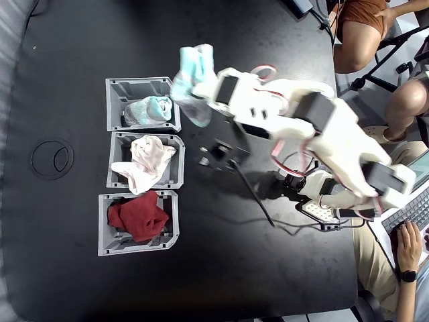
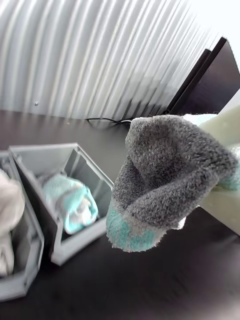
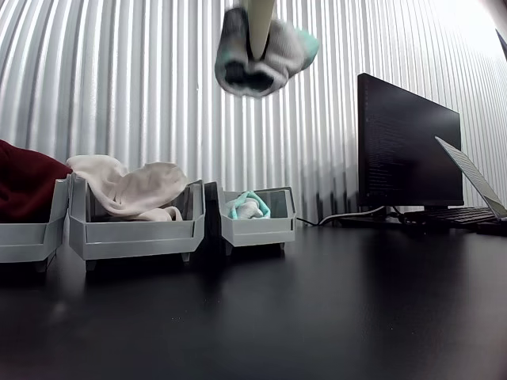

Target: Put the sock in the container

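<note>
My gripper is shut on the sock, a soft white and grey sock with mint-green patches. It hangs bunched high above the table in the other view, just right of the container as the fixed view shows it. The wrist view has the sock draped over a pale finger. The container is the far grey ribbed bin in the row of three. A folded mint-and-grey fabric piece lies inside it.
A like bin holds cream-white cloth and a third bin holds dark red cloth. A small black part with a cable is on the arm near the gripper. People sit at the right edge. A monitor stands behind.
</note>
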Tool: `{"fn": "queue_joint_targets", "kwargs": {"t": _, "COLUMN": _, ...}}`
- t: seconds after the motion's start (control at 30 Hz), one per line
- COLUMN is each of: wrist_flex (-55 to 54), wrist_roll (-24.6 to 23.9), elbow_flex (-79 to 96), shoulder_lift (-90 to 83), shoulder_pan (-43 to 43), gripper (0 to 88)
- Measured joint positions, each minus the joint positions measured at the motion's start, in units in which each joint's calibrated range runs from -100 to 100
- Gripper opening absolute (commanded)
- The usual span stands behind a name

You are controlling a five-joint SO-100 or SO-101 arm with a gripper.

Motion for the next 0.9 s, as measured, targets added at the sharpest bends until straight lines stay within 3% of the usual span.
{"fn": "queue_joint_targets", "kwargs": {"t": 0.4, "wrist_flex": -4.7, "wrist_roll": -5.8, "elbow_flex": -36.8, "shoulder_lift": 35.1, "shoulder_pan": -3.5, "gripper": 1.3}}
{"fn": "queue_joint_targets", "kwargs": {"t": 0.9, "wrist_flex": -5.1, "wrist_roll": -6.1, "elbow_flex": -67.7, "shoulder_lift": 62.5, "shoulder_pan": -5.8, "gripper": 1.3}}
